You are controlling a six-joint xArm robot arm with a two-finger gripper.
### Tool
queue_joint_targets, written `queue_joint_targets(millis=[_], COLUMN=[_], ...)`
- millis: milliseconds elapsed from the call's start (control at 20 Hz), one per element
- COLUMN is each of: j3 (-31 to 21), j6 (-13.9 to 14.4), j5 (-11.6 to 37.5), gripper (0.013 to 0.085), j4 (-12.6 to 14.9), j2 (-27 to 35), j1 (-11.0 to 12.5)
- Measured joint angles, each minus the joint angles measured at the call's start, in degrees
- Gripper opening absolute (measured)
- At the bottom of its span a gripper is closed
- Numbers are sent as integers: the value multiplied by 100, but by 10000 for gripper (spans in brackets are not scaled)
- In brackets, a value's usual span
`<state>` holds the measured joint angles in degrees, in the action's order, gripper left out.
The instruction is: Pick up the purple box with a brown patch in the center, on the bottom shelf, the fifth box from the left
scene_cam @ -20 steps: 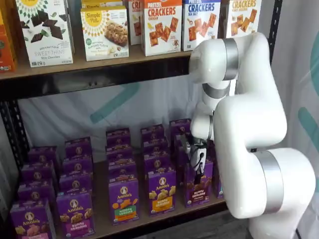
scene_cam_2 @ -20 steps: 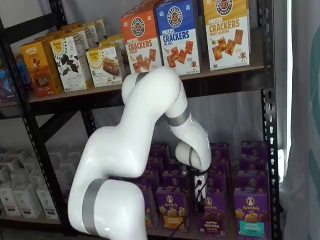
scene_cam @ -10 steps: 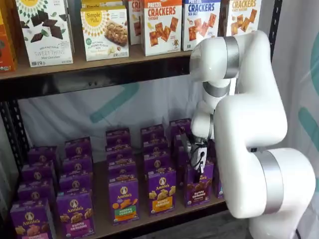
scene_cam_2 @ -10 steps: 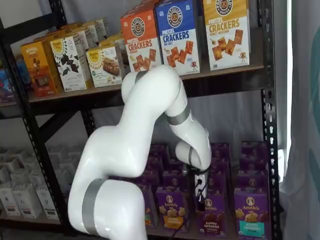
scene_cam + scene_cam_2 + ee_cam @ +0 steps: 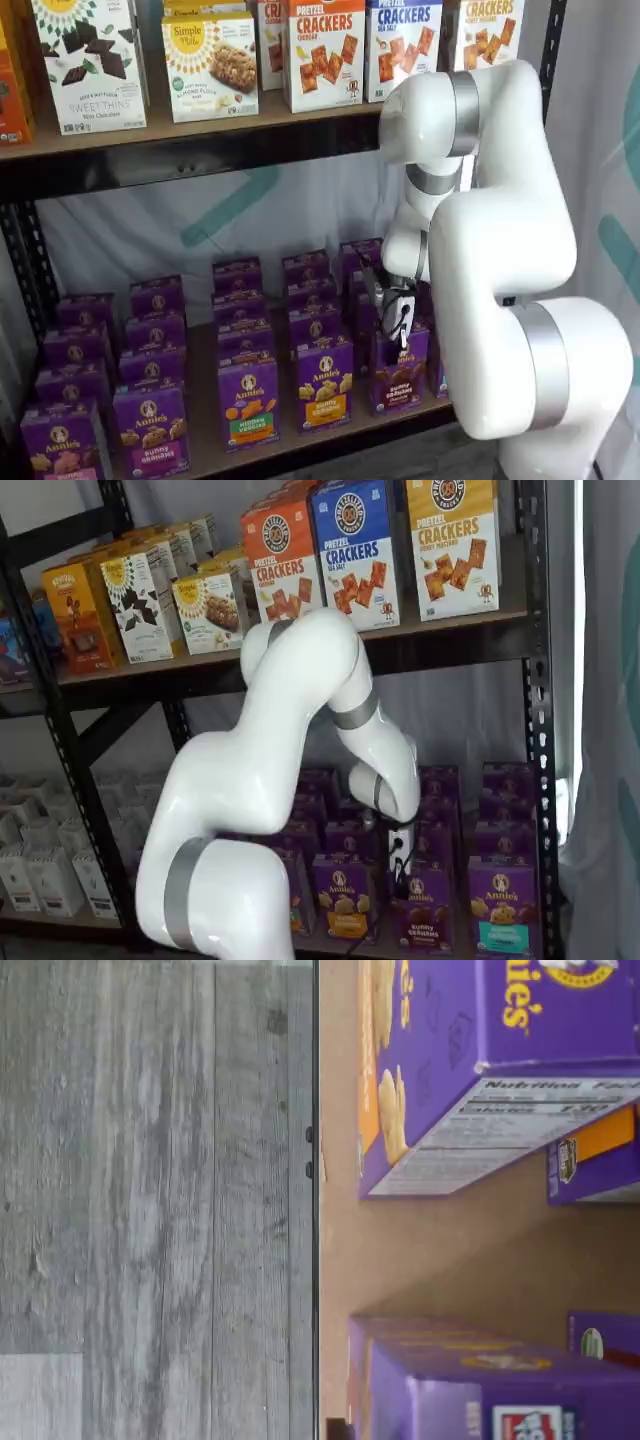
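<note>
Purple box (image 5: 399,372), bottom shelf (image 5: 205,400) front: gripper (image 5: 398,328) lowered beside it for lifting; grip state cannot be told.

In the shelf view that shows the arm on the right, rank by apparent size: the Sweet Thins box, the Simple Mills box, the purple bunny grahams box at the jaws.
1. Sweet Thins box, though cropped by the frame
2. Simple Mills box
3. purple box, smallest; it stands on the lower shelf, so distance may skew this.
</note>
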<state>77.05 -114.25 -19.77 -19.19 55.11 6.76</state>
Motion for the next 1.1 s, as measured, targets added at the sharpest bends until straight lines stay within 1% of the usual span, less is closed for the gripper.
queue_joint_targets(millis=[50, 100, 150, 300, 500, 550, 600, 650, 700, 750, 800, 900, 1100], j3=[-18, -36, -52, -98, -120, -127, -136, -142, -149, -157, -168, -187, -238], j6=[-26, -52, -86, -202, -247, -245, -237, -231, -221, -217, -202, -177, 16], j5=[30, 64, 90, 173, 152, 135, 119, 110, 99, 93, 87, 82, 32], gripper=[450, 450, 410, 410, 410, 410, 370, 370, 330, 330, 290, 290, 290], j4=[-31, -62, -100, -231, -274, -269, -258, -251, -239, -236, -219, -195, 9], j2=[-5, -11, -16, -33, -63, -73, -85, -91, -100, -107, -116, -131, -183], j1=[-6, -11, -16, -26, -19, -15, -12, -11, -9, -9, -9, -11, -14])
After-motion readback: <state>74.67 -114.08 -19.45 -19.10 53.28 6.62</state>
